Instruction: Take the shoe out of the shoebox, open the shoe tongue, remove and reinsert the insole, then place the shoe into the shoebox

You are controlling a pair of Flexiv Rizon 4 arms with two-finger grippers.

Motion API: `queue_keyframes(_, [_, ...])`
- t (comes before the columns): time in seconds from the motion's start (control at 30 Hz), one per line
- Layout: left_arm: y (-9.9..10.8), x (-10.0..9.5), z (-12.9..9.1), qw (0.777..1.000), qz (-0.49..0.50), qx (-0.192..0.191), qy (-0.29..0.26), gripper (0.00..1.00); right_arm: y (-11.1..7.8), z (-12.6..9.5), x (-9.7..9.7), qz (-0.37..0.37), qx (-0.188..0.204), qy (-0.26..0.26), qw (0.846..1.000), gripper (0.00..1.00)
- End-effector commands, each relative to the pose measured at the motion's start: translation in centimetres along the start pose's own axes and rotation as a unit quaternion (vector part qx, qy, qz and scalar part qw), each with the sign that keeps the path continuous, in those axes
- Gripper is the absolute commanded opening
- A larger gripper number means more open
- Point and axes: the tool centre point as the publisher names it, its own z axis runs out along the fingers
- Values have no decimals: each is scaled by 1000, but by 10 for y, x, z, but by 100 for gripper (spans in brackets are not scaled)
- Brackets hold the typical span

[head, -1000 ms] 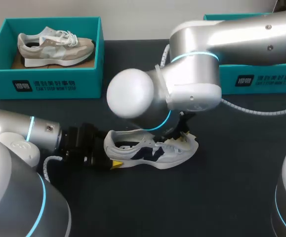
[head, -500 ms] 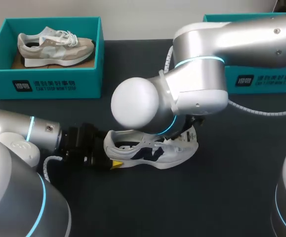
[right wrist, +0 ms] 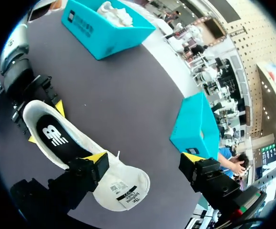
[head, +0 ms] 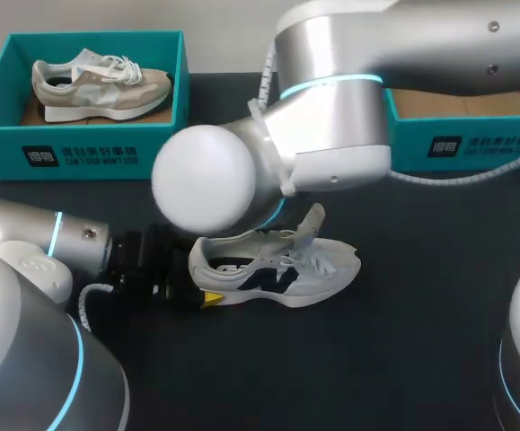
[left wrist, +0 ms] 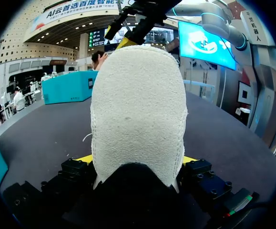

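1. Shoe [head: 277, 269] is out of its box and upright on its sole on the table [head: 421, 341]. Its heel faces my left arm.
2. Left fingers [head: 210, 298] are clamped on the shoe's heel, one yellow tip on each side. In the left wrist view the heel fills the gap between them. Likely purpose: anchor the shoe so a pull on the upper doesn't drag it.
3. Tongue [head: 312, 224] stands up and is thrown toward the shoe's toe, with its label side showing in the right wrist view. That leaves the shoe's mouth exposed.
4. Insole [right wrist: 56, 138] lies flat inside the shoe, not yet lifted.
5. Right fingers [right wrist: 96, 157] are spread wide and grip nothing. They hover above the shoe's forefoot, with one tip just over the tongue and the other well off to the shoe's side.
6. My read: the tongue step looks done and pulling the insole is next. The right fingers must drop into the shoe's mouth and pinch an insole edge.
7. Risks: the tongue could flop back over the mouth, and the left clamp crowds the shoe's heel end.
8. Shoebox [head: 475, 144] sits beyond the shoe's toe end with its brown floor showing, so it is probably the destination.
9. Second box [head: 80, 148], beyond the shoe's heel end, holds a beige shoe [head: 98, 83]. It looks uninvolved.
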Motion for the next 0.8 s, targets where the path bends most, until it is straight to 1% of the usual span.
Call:
queue_keyframes(0.03, [5,2,8,1000,0,-2,-1,0,26,-24,21,-70,-11,1,998,100])
queue_keyframes(0.1, [5,2,8,1000,0,-2,-1,0,34,-30,30,-102,-24,35,994,100])
queue_keyframes(0.13, [5,2,8,1000,0,-2,-1,0,37,-32,34,-120,-24,39,992,100])
queue_keyframes(0.17, [5,2,8,1000,0,-2,-1,0,39,-35,39,-130,-35,58,989,100])
queue_keyframes(0.2, [5,2,8,1000,0,-2,-1,0,41,-37,43,-147,-35,72,986,100])
queue_keyframes(0.27, [5,2,8,1000,0,-2,-1,0,43,-41,50,-163,-45,86,982,100])
queue_keyframes(0.3, [5,2,8,1000,0,-2,-1,0,43,-44,53,-175,-49,89,979,75])
queue_keyframes(0.33, [5,2,8,1000,0,-2,-1,0,44,-46,56,-180,-53,93,978,44])
queue_keyframes(0.37, [5,2,8,1000,0,-2,-1,0,44,-47,58,-183,-54,95,977,31])
queue_keyframes(0.4, [5,2,8,1000,0,-2,-1,0,44,-48,62,-192,-55,99,975,5])
queue_keyframes(0.43, [5,2,8,1000,0,-2,-1,0,44,-48,65,-198,-54,104,973,0])
queue_keyframes(0.5, [5,2,8,1000,0,-2,-1,0,42,-46,72,-204,-56,112,971,0])
queue_keyframes(0.57, [5,2,8,1000,0,-2,-1,0,38,-39,81,-207,-52,124,969,0])
queue_keyframes(0.8, [5,2,8,1000,0,-2,-1,0,23,-11,93,-194,-33,143,970,0])
